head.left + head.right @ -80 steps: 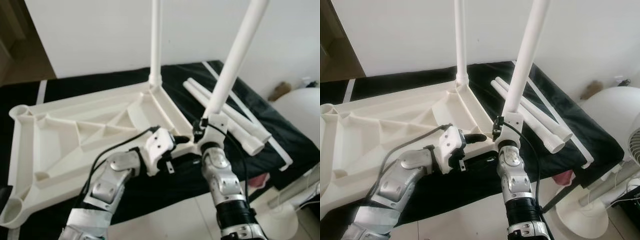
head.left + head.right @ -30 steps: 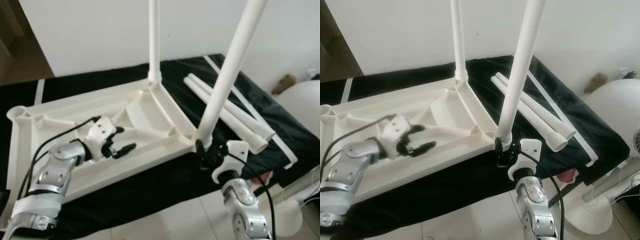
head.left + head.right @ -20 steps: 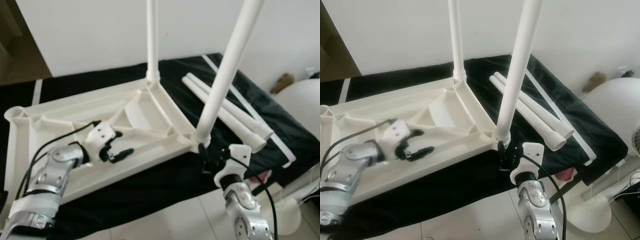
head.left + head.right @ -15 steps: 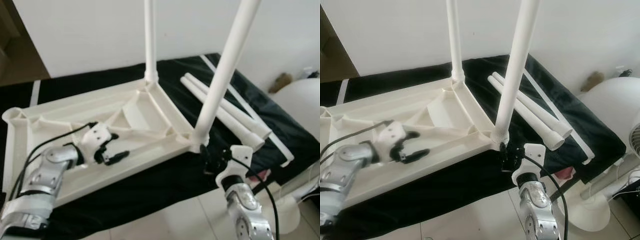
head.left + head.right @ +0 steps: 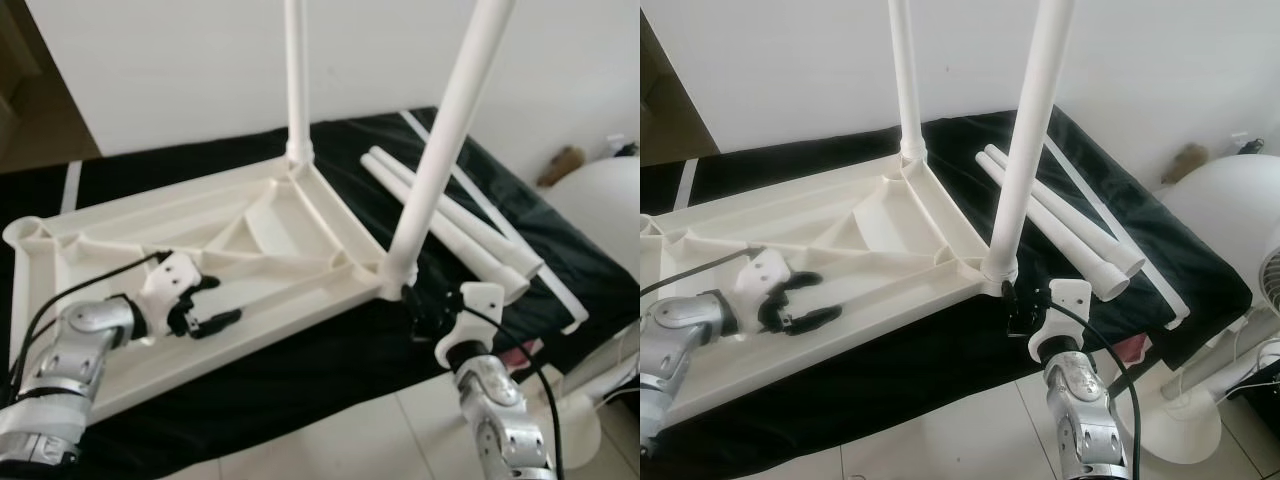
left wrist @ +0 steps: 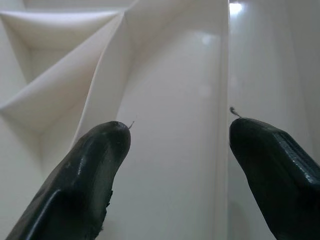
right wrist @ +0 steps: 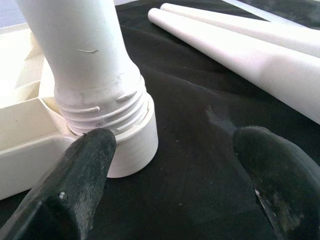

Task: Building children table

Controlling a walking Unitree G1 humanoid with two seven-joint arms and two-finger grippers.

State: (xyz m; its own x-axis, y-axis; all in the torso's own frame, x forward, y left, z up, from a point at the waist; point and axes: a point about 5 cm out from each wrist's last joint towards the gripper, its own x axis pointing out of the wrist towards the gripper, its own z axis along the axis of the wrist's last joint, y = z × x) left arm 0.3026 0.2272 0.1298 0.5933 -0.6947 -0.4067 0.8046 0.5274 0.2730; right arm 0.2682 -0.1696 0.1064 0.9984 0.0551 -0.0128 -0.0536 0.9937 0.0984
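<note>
A white table top (image 5: 250,235) lies upside down on a black cloth. Two white legs stand screwed into its right corners, the far leg (image 5: 294,80) and the near leg (image 5: 444,140). Two loose legs (image 5: 455,228) lie on the cloth to the right. My left gripper (image 5: 216,302) hovers open over the ribbed underside (image 6: 170,90), holding nothing. Just below the near leg's threaded socket (image 7: 110,120) sits my right gripper (image 5: 1014,308), open and empty, with one finger (image 7: 85,170) close beside the socket.
Empty leg sockets (image 5: 22,232) sit at the top's left corners. A long white strip (image 5: 500,205) lies along the cloth's right side. A round white fan (image 5: 600,215) and its floor stand (image 5: 1175,425) are at the right. A white wall is behind, tiled floor in front.
My right gripper has let go of the near leg's base and dropped back just below the socket. My left gripper has drawn away leftward over the underside.
</note>
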